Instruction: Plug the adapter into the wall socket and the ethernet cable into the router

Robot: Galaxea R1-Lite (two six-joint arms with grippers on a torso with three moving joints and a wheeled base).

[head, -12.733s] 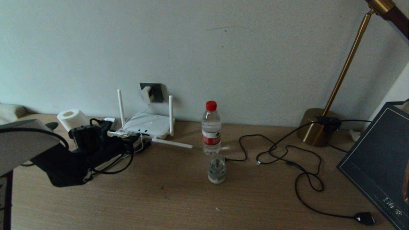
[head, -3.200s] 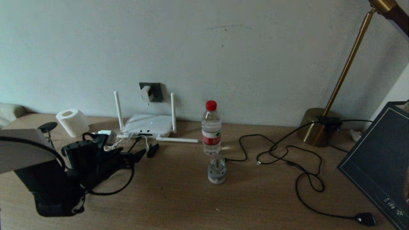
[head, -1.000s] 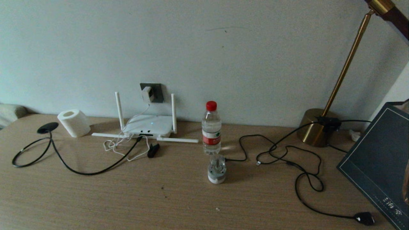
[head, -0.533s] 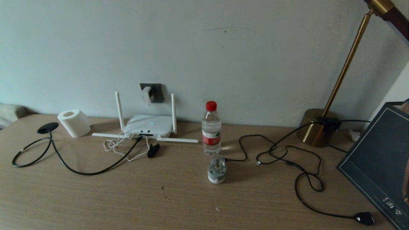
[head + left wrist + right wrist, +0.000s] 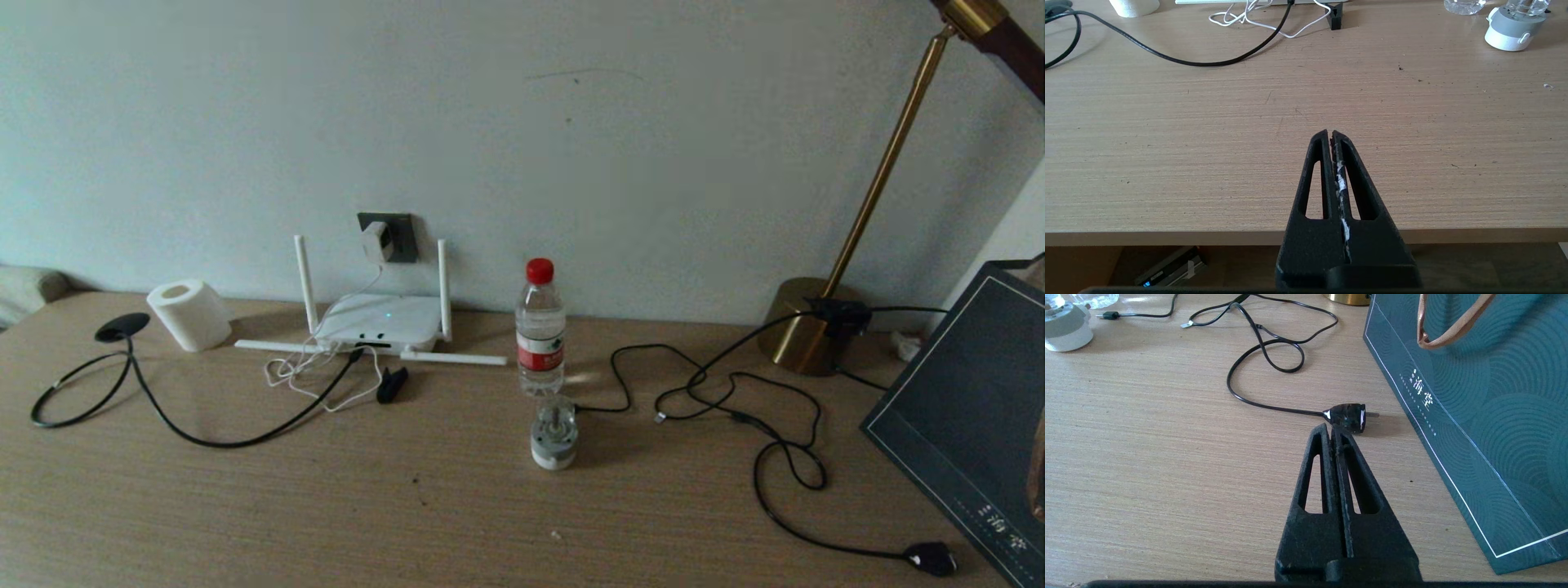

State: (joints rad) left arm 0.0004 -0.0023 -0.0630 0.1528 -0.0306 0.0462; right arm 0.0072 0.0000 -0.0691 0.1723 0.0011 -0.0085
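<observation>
While the adapter (image 5: 375, 241) is sitting in the wall socket (image 5: 397, 236) and the ethernet cable (image 5: 204, 437) is reaching the router (image 5: 377, 321), both plugging steps are looking finished. Over the surface (image 5: 1208, 134), the left gripper (image 5: 1329, 134) is hanging with fingers clenched, empty. Near a lamp plug (image 5: 1346, 415), the right gripper (image 5: 1329, 428) is idling likewise; only parking seems needed.

A wooden table (image 5: 457, 506) carries the router (image 5: 377, 320), the ethernet cable (image 5: 204, 437), a white cord (image 5: 310, 377), a clip (image 5: 392, 384), a paper roll (image 5: 189, 314), a bottle (image 5: 540, 327), a lamp (image 5: 804, 331), its cord (image 5: 767, 457) and a bag (image 5: 971, 425).
</observation>
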